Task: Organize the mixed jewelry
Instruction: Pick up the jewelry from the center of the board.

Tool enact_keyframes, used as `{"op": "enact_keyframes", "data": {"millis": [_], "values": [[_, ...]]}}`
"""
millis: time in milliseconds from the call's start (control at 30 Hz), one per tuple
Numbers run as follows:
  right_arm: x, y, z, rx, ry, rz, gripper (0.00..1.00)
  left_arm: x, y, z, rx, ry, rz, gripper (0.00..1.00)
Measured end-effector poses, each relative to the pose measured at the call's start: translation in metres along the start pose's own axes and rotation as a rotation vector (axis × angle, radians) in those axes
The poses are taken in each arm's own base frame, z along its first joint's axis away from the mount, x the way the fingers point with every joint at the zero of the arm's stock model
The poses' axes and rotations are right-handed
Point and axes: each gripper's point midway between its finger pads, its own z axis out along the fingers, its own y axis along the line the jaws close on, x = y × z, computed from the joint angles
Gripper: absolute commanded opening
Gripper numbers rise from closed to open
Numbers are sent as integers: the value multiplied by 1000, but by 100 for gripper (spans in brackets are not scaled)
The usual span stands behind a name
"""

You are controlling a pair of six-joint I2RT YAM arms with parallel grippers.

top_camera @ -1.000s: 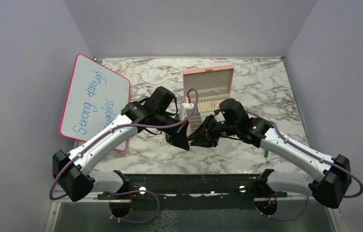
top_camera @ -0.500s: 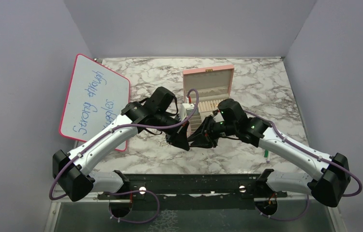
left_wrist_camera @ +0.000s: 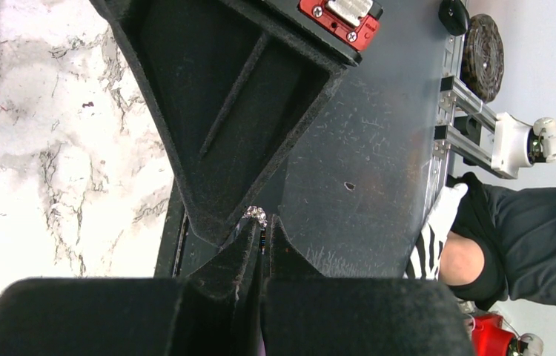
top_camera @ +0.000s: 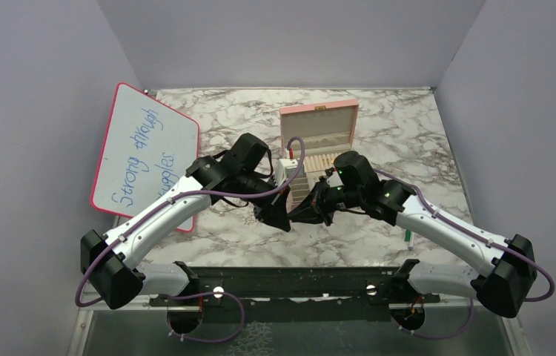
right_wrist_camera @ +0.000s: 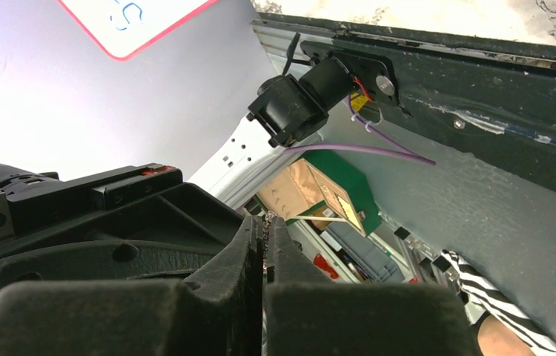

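My two grippers meet tip to tip above the marble table, just in front of the open pink jewelry box. In the left wrist view a tiny sparkling silver jewelry piece sits at the tips of my left gripper, which is shut on it. The right gripper's black fingers come down onto the same spot. In the right wrist view my right gripper is shut, with the glittering piece showing between its tips. From above, the left gripper and right gripper hide the piece. More silver jewelry shows on the marble beside the left gripper.
A red-framed whiteboard with blue writing lies at the left. A green-and-white marker pen lies on the marble beside the right arm. The box's ring-roll tray is right behind the grippers. Grey walls enclose the table.
The right gripper's jaws have gone from part open to shut at the left gripper's tips. The left arm has not moved.
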Motion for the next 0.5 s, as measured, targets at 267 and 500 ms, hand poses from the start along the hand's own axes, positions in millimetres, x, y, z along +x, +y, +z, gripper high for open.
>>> {"op": "enact_keyframes", "data": {"millis": [267, 500], "values": [[-14, 1, -1, -14, -96, -71, 1, 0, 0, -1, -4, -2, 1, 48], [-38, 4, -18, -122, -303, -286, 1, -3, -7, -11, -45, -45, 31, 73]]}}
